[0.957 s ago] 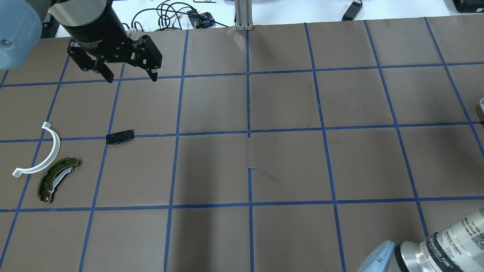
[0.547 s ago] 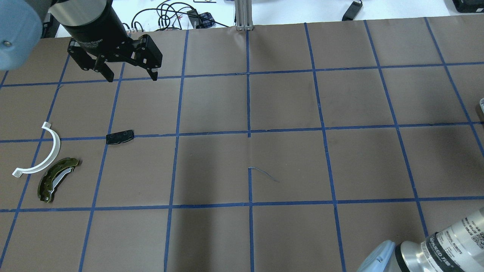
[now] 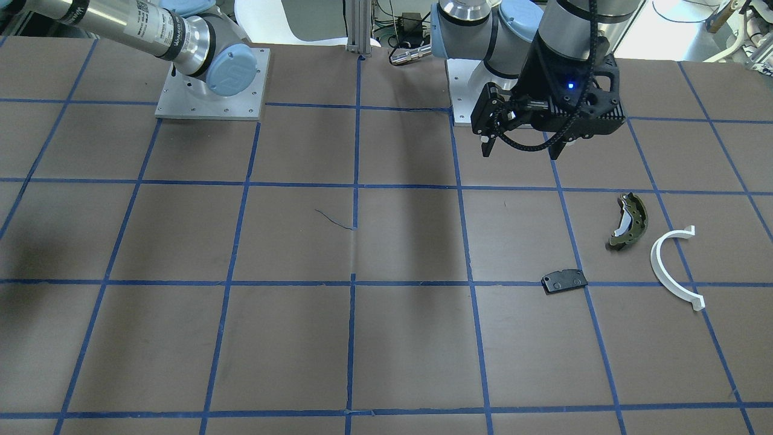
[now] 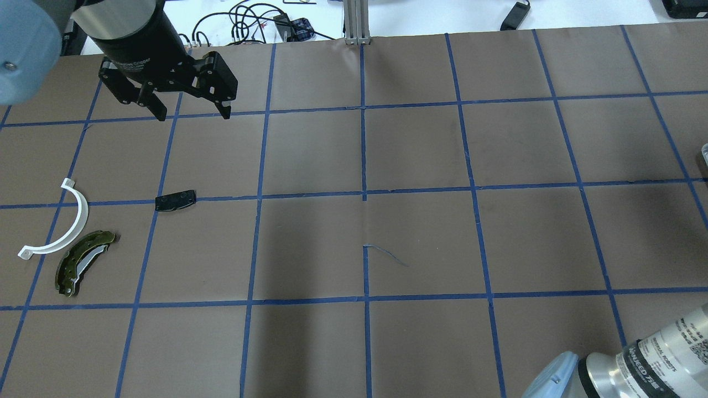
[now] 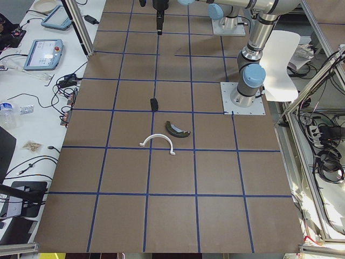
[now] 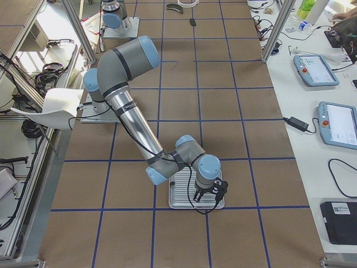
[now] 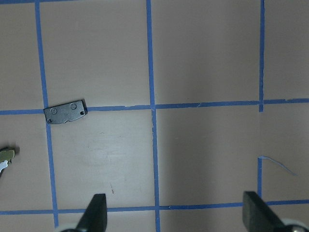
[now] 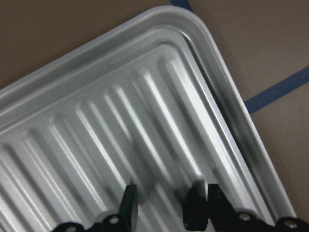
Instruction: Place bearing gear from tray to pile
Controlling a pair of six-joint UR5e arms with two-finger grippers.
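Observation:
The pile lies on my left side: an olive-green brake shoe [image 4: 83,262], a white half-ring [image 4: 61,221] and a flat black pad [image 4: 175,200]; all three also show in the front view, the shoe [image 3: 628,220], the half-ring [image 3: 670,266] and the pad [image 3: 564,281]. My left gripper [image 4: 191,113] hangs open and empty above the table, beyond the pad. My right gripper [image 8: 171,208] is open, low over the ribbed silver tray [image 8: 217,58]. A small dark part [image 8: 195,210], seemingly the bearing gear, sits between its fingers, close to the right-hand one.
The tray [image 6: 181,192] sits at the table's right end, far from the pile. The brown table cover carries a blue tape grid. A metal post [image 4: 357,22] stands at the far edge. My right arm [image 4: 636,359] crosses the near right corner.

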